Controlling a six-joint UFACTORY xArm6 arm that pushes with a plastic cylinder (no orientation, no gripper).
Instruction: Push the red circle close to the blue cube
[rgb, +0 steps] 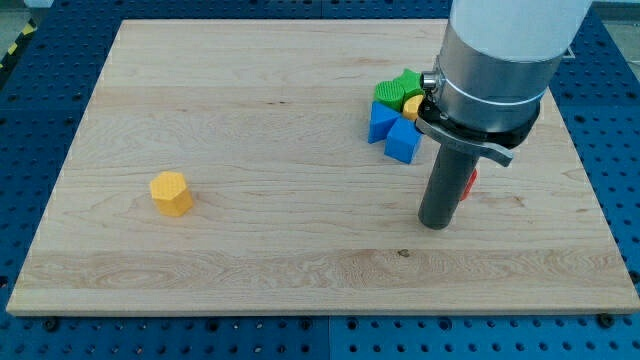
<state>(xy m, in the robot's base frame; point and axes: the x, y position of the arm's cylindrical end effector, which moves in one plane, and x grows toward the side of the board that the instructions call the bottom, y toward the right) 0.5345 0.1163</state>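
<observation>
A blue cube (404, 141) sits at the view's upper right, in a cluster with another blue block (381, 120). The red circle (470, 182) is mostly hidden behind my rod; only a sliver of red shows at the rod's right side. My tip (435, 224) rests on the board just below and left of the red circle, to the lower right of the blue cube. The red circle lies a short way to the lower right of the blue cube.
A green block (397, 88) and a small yellow block (412, 104) sit in the same cluster above the blue blocks. A yellow-orange hexagonal block (171, 193) stands alone at the view's left. The wooden board (250, 260) rests on a blue perforated table.
</observation>
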